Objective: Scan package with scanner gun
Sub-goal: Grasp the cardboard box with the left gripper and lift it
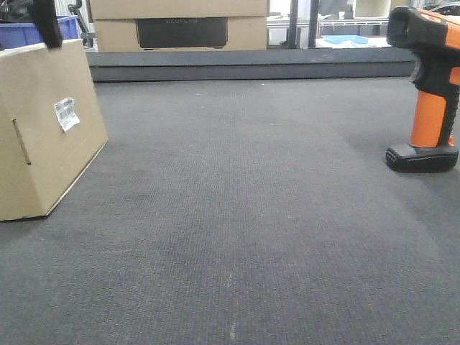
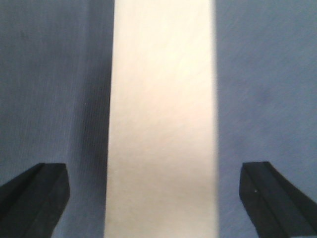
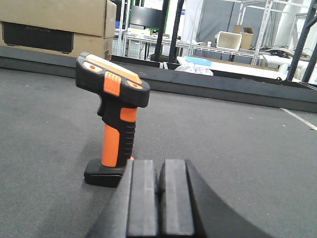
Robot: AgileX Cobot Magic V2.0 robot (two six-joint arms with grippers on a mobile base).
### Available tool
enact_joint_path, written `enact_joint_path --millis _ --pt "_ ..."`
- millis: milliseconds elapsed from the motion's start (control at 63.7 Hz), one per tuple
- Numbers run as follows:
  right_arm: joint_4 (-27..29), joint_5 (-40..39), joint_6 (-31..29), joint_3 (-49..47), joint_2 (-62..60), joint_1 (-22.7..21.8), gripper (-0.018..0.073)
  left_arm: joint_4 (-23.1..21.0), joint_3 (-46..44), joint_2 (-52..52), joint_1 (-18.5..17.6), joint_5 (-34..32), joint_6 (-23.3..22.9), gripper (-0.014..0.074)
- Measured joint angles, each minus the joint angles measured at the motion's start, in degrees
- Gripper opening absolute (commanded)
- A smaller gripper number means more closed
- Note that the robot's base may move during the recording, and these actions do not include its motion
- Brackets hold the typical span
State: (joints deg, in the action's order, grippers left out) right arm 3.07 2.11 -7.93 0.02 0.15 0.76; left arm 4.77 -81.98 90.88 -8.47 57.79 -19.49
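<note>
The package is a brown cardboard box [image 1: 43, 129] standing at the far left, with a white barcode label [image 1: 66, 113] on its right-facing side. My left gripper [image 2: 158, 201] hovers over the box's narrow top [image 2: 161, 99], open wide, with one black finger [image 2: 34, 198] on each side and apart from it. One of its fingers [image 1: 49, 21] shows above the box in the front view. The orange and black scanner gun [image 1: 430, 86] stands upright on its base at the far right. My right gripper [image 3: 158, 198] is shut and empty, just in front of the scanner [image 3: 116, 119].
Everything stands on a dark grey carpeted surface [image 1: 237, 215] with a raised dark edge [image 1: 251, 68] at the back. Behind it are a large cardboard box [image 1: 180, 25], a blue bin [image 1: 29, 32] and metal shelving.
</note>
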Motion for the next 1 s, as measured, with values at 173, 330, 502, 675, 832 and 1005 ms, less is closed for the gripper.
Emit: enact_joint_path --millis 173,330,502,675,832,1005 --pt "0.0 0.0 0.0 0.0 0.0 0.0 -0.0167 0.0 0.0 3.5 0.0 3.4 0.1 0.0599" --pt "0.0 0.0 0.0 0.0 0.0 0.0 -0.0167 0.0 0.0 5.0 0.0 4.8 0.8 0.0574" --pt "0.0 0.0 0.0 0.0 0.0 0.0 -0.0167 -0.6 0.0 5.0 0.0 5.7 0.8 0.0302" --pt "0.0 0.0 0.0 0.0 0.0 0.0 -0.0167 -1.1 0.0 5.0 0.0 5.8 1.0 -0.011" --pt "0.0 0.0 0.0 0.0 0.0 0.0 -0.0167 -1.6 -0.2 5.0 0.0 5.8 1.3 -0.0111" --pt "0.0 0.0 0.0 0.0 0.0 0.0 -0.0167 -6.4 -2.4 4.7 0.0 5.9 1.3 -0.0111"
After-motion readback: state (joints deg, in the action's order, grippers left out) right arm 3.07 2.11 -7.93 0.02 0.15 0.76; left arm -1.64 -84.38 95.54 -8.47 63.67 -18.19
